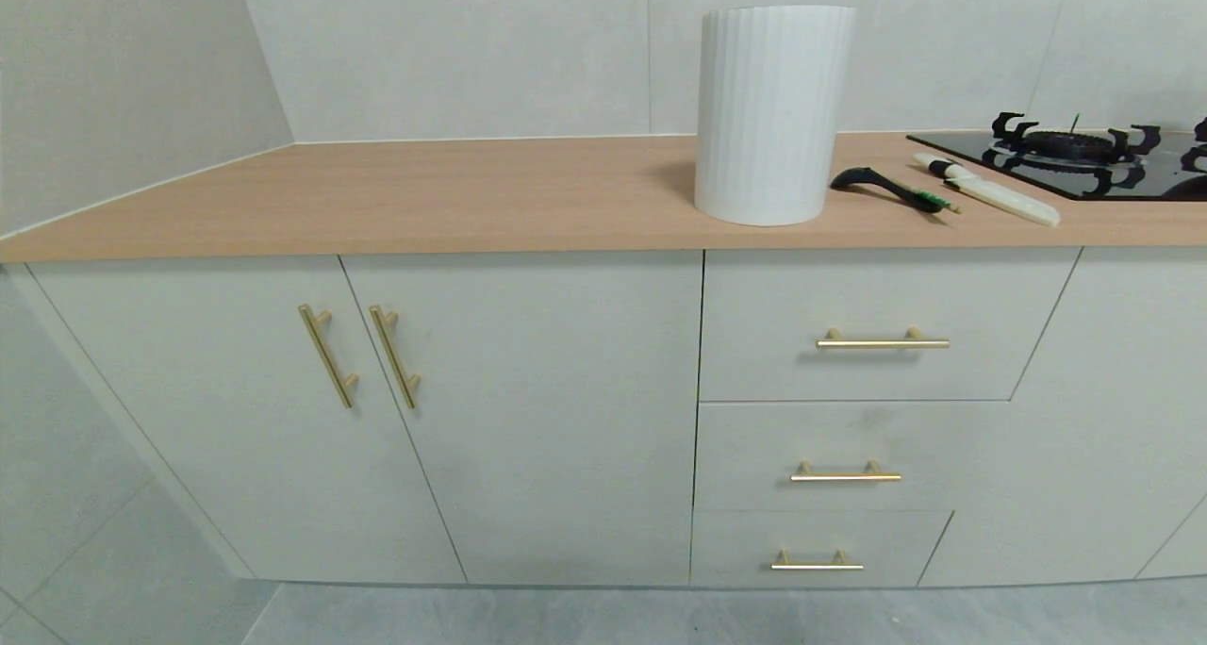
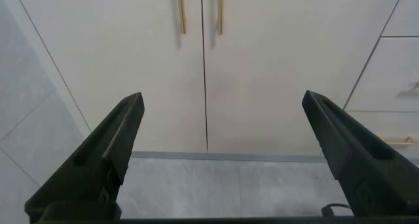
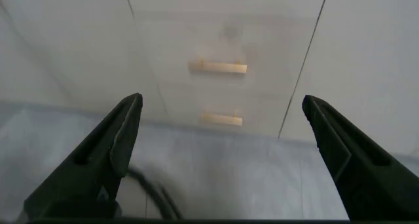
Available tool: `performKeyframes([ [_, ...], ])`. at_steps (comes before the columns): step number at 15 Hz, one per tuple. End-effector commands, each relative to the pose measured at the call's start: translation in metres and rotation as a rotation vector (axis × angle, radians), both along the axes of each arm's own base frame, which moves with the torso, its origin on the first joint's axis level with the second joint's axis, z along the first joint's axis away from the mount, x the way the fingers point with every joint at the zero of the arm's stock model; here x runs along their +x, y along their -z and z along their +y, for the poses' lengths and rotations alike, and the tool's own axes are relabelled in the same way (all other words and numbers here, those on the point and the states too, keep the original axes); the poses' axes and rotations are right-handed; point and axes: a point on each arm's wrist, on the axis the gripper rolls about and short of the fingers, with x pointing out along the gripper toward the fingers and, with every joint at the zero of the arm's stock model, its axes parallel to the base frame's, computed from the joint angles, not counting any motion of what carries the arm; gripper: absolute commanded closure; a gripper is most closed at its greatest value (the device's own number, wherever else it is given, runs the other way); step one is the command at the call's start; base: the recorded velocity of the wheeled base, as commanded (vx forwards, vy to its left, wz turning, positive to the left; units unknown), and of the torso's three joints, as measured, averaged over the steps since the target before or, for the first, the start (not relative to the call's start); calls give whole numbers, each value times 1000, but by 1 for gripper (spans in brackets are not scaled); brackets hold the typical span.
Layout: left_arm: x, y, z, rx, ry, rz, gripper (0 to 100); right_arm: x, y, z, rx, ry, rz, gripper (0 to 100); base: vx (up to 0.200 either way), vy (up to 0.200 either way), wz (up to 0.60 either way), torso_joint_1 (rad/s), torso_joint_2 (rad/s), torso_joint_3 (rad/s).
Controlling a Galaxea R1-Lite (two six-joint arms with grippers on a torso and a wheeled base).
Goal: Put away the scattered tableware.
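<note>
On the wooden countertop (image 1: 424,192) stands a tall white ribbed holder (image 1: 771,112). Just to its right lie a black-handled utensil (image 1: 882,186) with a green tip and a white-handled knife (image 1: 988,190). My left gripper (image 2: 222,112) hangs low before the double cabinet doors, open with nothing between its fingers. My right gripper (image 3: 222,116) is low before the drawer column, also open and holding nothing. Both are far below the countertop.
A black gas hob (image 1: 1084,155) with pan supports sits at the counter's right end. Below the counter are two doors with gold handles (image 1: 327,355) and three drawers (image 1: 882,341). Grey tiled floor (image 1: 603,617) lies in front; a wall closes the left side.
</note>
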Motion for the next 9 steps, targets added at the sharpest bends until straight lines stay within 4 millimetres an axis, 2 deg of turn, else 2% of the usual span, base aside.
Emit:
performKeyframes([
  [1,0,0,0,0,0,1,0,17,3,1,-47,-22,133,0,0,0,0,0,0,0],
  [6,0,0,0,0,0,1,0,28,-2,3,-65,-88,167,0,0,0,0,0,0,0],
  [9,0,0,0,0,0,1,0,60,-17,7,-49,-82,230,0,0,0,0,0,0,0],
])
